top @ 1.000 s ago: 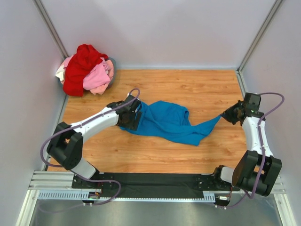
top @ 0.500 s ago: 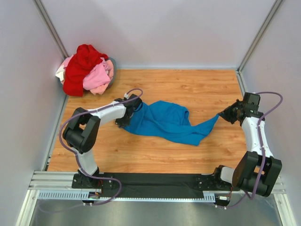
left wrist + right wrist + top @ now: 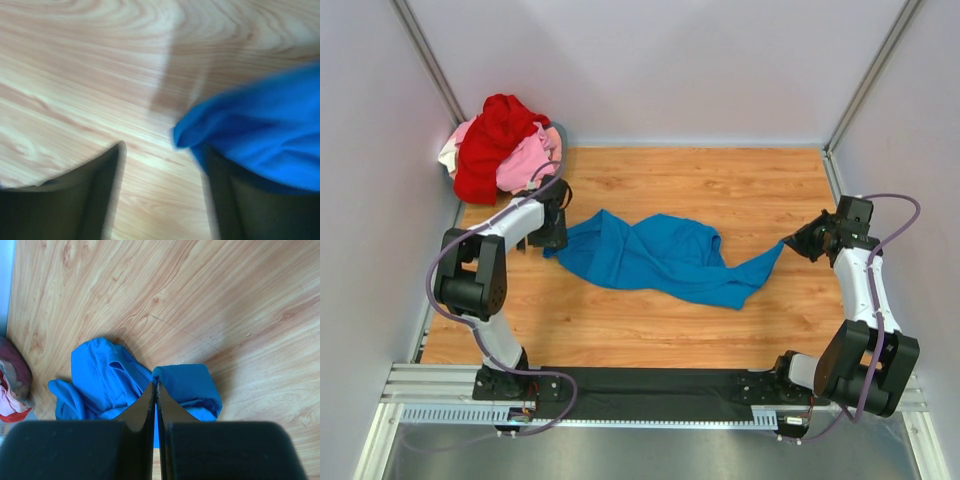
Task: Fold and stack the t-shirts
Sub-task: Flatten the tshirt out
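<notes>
- Swinging out toward the far-left corner, the left gripper [image 3: 548,230] is now sitting at the very end of the blue t-shirt [image 3: 650,258]; a second ago it was hovering over the cloth's left part.
- Its fingers are standing spread, with bare tabletop [image 3: 75,75] showing between them. The shirt's corner is lying against one finger, perhaps draped over it, and is not being pinched.
- The shirt's edge nearest that gripper is lying further out than before, so the cloth is stretching longer between the two grippers.
- The right gripper [image 3: 798,243] is staying where it was, its fingers pressed together and pinching the shirt's opposite tip.
- Judging from this, the spreading-out step is still under way. The shirt is drawn out but is still lying wrinkled and twisted through its middle, not yet flat enough for folding.
- Just beyond the left gripper, the red t-shirt [image 3: 490,135], the pink t-shirt [image 3: 525,162] and the whitish t-shirt [image 3: 448,155] are waiting in one heap.
</notes>
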Robot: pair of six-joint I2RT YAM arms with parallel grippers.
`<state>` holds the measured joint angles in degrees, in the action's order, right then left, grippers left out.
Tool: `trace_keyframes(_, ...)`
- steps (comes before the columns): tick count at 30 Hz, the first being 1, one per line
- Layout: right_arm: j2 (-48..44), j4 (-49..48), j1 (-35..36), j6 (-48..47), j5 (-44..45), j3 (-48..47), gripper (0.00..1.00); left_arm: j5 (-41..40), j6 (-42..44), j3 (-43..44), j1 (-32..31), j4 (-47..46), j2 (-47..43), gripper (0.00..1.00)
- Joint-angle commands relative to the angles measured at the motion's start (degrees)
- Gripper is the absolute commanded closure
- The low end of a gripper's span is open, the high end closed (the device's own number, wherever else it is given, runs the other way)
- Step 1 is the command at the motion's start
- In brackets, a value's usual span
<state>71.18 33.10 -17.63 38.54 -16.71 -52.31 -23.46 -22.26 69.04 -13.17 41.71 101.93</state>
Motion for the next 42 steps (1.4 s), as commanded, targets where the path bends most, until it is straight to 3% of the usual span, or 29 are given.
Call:
trace_keyframes(1, -0.4, -1.9, 0.4, -0.5, -1.0, -0.2, 1.00, -0.4, -1.5, 1.8, -1.3, 1.6, -2.9, 0.04)
trace_keyframes(5, -0.5, -2.1, 0.9, -0.5, -1.0, 0.1, 1.00, -3.8, -2.1, -0.5, -3.7, 2.5, -8.9, 0.00)
trace_keyframes(8, -0.8, -2.0, 1.2, -0.3, -1.0, 0.1, 0.99, -2.1, -2.3, -2.8, -7.5, 1.3, -13.8, 0.07)
trace_keyframes(12, -1.0, -2.8, 1.3, 0.0, -1.4, 0.6, 1.00, 6.0, -2.3, -6.7, -12.0, -1.9, -15.6, 0.14)
trace_keyframes(14, -1.0, -3.1, 1.4, 0.2, -1.5, 0.7, 1.00, 11.7, -2.1, -9.3, -13.4, -5.1, -15.0, 0.24)
trace_keyframes(18, -1.5, -2.8, 1.4, 0.2, -1.7, 0.5, 0.99, 19.8, -2.6, -12.1, -14.9, -9.4, -12.1, 0.28)
trace_keyframes(24, -2.9, -2.3, 1.4, 0.0, -1.2, 0.8, 1.00, 20.7, -3.1, -12.5, -15.8, -10.6, -9.4, 0.28)
trace_keyframes(31, -2.9, -2.1, 1.4, -0.1, -1.0, 0.7, 0.99, 20.5, -2.7, -12.6, -15.8, -12.2, -7.1, 0.39)
trace_keyframes(38, -2.5, -2.0, 1.5, -0.4, -0.7, 0.8, 1.00, 19.2, -2.2, -13.0, -15.8, -13.0, -5.8, 0.44)
trace_keyframes(42, -2.5, -2.0, 1.5, -0.5, -0.5, 1.0, 1.00, 18.5, -1.9, -13.5, -15.8, -13.4, -5.1, 0.56)
